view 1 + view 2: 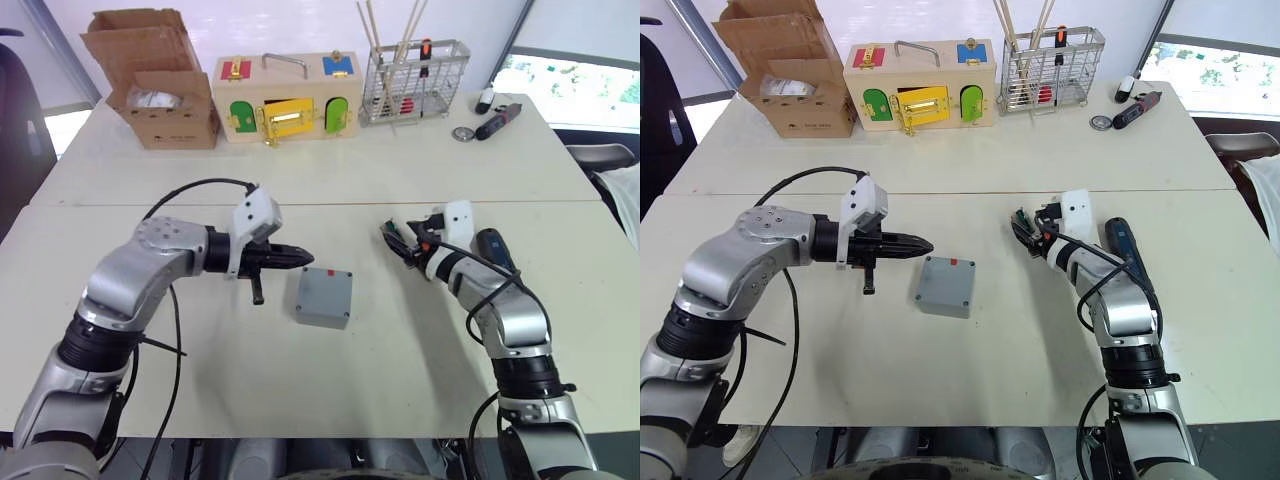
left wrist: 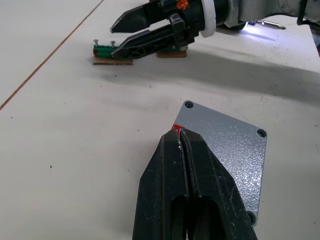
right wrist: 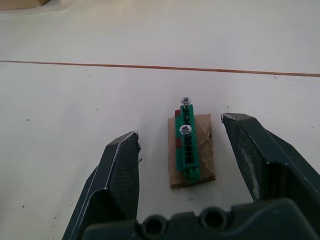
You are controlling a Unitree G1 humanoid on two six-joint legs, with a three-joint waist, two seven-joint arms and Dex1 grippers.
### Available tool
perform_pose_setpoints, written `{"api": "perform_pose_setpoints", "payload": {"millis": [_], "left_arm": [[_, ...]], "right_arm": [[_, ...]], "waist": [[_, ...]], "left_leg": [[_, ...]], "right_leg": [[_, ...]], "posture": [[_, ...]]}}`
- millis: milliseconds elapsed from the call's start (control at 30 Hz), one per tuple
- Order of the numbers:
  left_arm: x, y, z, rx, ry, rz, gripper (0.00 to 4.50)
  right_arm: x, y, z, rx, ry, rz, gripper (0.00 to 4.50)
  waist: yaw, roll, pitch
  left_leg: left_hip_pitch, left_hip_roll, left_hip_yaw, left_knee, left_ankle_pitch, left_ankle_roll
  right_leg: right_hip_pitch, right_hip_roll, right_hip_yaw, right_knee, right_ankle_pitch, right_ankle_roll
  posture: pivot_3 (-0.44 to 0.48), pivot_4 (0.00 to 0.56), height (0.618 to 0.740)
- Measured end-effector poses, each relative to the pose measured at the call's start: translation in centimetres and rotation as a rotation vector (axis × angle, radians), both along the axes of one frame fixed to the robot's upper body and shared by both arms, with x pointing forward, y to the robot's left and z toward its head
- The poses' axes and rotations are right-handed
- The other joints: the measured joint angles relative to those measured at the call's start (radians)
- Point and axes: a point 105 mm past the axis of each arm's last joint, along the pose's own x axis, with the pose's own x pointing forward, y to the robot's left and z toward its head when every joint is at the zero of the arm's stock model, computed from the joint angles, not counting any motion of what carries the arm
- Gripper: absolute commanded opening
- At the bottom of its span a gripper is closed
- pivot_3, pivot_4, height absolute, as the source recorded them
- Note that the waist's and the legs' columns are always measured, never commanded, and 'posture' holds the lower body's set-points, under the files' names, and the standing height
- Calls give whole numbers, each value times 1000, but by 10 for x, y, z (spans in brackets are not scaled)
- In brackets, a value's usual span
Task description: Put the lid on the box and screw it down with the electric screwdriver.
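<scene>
We find the lid [image 2: 227, 150] already seated on the box [image 1: 323, 298], which sits near the middle of the tabletop [image 1: 330, 190], a little toward its near edge; the wrist view shows corner holes in the lid, and we cannot tell whether any holds a screw. Our left gripper [image 1: 298, 259] hovers just beside the box's left upper edge, its fingers pressed together on nothing, tips by the small red mark [image 2: 176, 128]. Our right gripper [image 3: 187, 150] is spread wide, poised over a green screw holder [image 3: 187, 145] on a scrap of cardboard, two screws standing in it. The electric screwdriver [image 1: 496, 250] lies just right of that forearm, toward the right edge. We judge the step in hand is fetching a screw. To do it well, we should centre the holder's upper screw between the fingers, descend straight, pinch the head lightly and lift vertically so the holder stays put. The left gripper could steady the box against sliding, and we must avoid nudging the lid off its holes.
</scene>
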Motion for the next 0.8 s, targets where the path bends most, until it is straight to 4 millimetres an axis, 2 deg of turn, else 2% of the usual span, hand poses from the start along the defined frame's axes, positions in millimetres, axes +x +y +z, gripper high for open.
{"api": "perform_pose_setpoints", "payload": {"millis": [100,200,667,800], "left_arm": [[1,0,0,2,-10,2,0],[0,0,-1,2,-8,3,0],[1,0,-2,0,-6,7,0],[0,-2,-2,-5,-6,4,0]], "right_arm": [[1,1,-2,6,0,-2,1433],[1,2,0,8,-10,0,29],[1,1,0,4,-14,-2,29],[1,2,7,19,-36,-5,29]], "waist": [[0,0,0],[0,0,0],[0,0,0],[0,0,0]], "left_leg": [[0,0,0,0,0,0],[0,0,0,0,0,0],[0,0,0,0,0,0],[0,0,0,0,0,0]], "right_leg": [[0,0,0,0,0,0],[0,0,0,0,0,0],[0,0,0,0,0,0],[0,0,0,0,0,0]], "posture": [[0,150,740],[0,150,740],[0,150,740],[0,150,740]]}}
